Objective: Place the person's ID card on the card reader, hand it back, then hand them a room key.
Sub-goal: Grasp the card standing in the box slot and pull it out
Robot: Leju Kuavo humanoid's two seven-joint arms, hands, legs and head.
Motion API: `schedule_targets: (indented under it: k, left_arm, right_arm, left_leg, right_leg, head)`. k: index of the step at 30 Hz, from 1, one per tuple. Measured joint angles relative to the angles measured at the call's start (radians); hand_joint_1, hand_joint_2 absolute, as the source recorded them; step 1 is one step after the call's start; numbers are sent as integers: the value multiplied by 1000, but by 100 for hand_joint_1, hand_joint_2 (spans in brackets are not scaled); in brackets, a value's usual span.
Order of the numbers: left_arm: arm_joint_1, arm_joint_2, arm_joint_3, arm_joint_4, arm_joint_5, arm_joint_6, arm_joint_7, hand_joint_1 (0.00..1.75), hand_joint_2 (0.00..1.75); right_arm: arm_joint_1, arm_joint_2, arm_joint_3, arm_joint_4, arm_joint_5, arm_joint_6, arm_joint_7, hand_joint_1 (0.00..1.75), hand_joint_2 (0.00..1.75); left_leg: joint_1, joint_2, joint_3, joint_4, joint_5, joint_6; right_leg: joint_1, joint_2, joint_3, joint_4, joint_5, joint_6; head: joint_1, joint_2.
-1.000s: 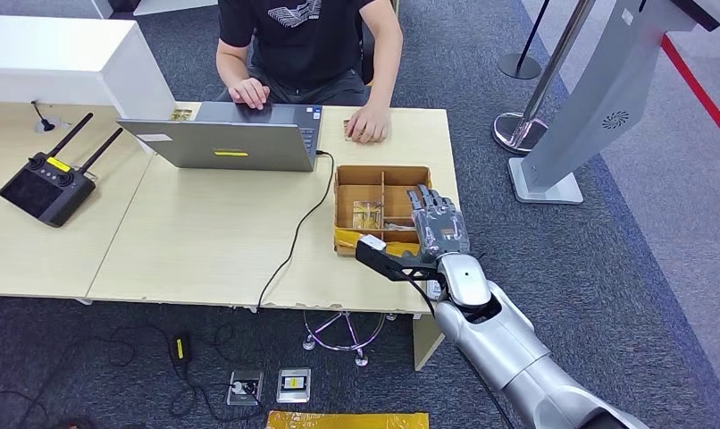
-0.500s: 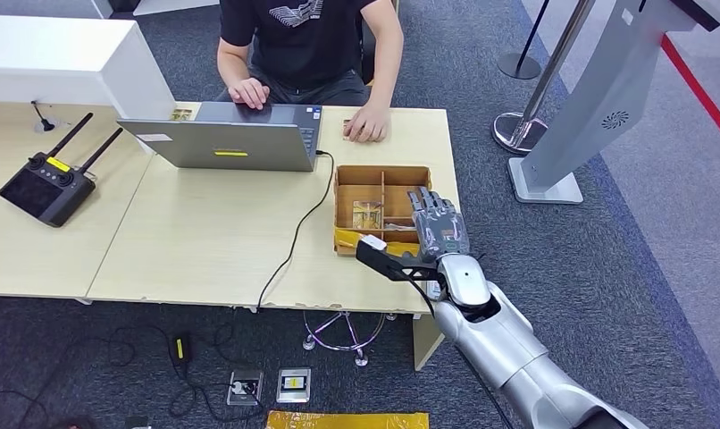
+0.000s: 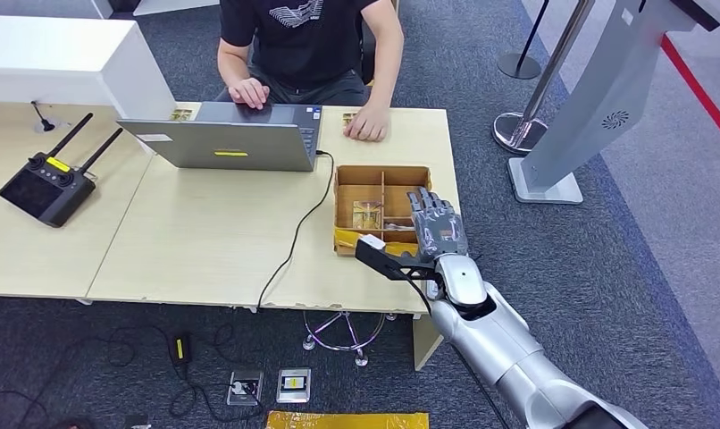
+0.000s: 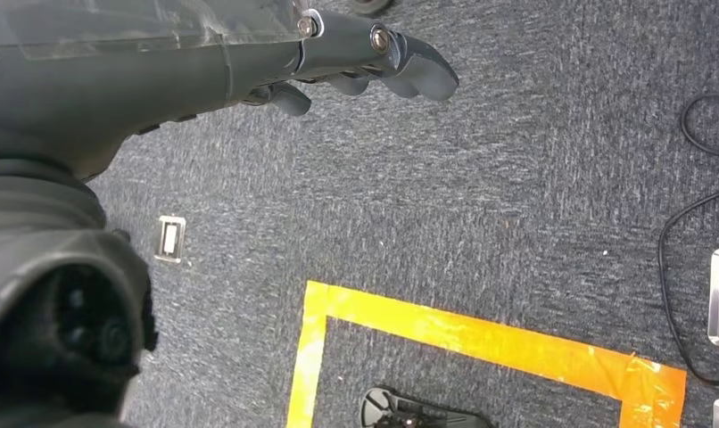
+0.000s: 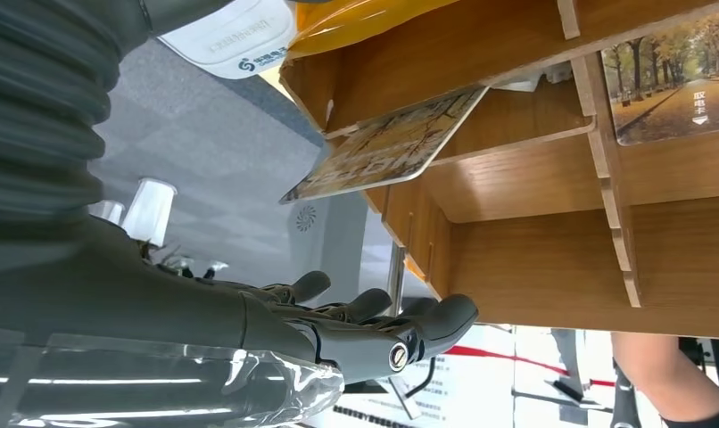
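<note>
My right hand (image 3: pixel 439 231) hovers with fingers spread and empty over the right side of a wooden compartment tray (image 3: pixel 381 169) near the table's right edge. A scenic key card (image 3: pixel 367 214) lies in the large left compartment. In the right wrist view one card (image 5: pixel 392 147) leans on a divider of the tray (image 5: pixel 516 259), another (image 5: pixel 673 76) lies flat, and the hand (image 5: pixel 338 321) holds nothing. Across the table a person's hand (image 3: pixel 368 127) rests beside a small card (image 3: pixel 349 117). My left hand (image 4: pixel 365 53) hangs empty above the carpet.
An open laptop (image 3: pixel 227 134) sits before the person, its cable (image 3: pixel 294 237) trailing over the near table edge. A black remote controller (image 3: pixel 48 183) lies far left. A stanchion base (image 3: pixel 517 130) and a white kiosk (image 3: pixel 598 98) stand right of the table.
My right hand has stayed almost still over the tray. The person's hand has shifted a little, baring the small card beside it.
</note>
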Motion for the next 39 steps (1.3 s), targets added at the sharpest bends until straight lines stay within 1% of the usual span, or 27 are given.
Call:
schedule_targets:
  k: [15, 39]
  left_arm:
    - [2, 0, 0, 0, 7, 5, 0, 0, 0]
    - [2, 0, 0, 0, 6, 7, 0, 0, 0]
  right_arm:
    - [-33, -3, -2, 52, 9, -33, 0, 0, 175]
    - [-46, 9, -2, 103, 12, -35, -3, 0, 175]
  left_leg:
    - [0, 0, 0, 0, 0, 0]
    - [0, 0, 0, 0, 0, 0]
  right_leg:
    - [0, 0, 0, 0, 0, 0]
    - [0, 0, 0, 0, 0, 0]
  head:
    - [0, 0]
    - [0, 0]
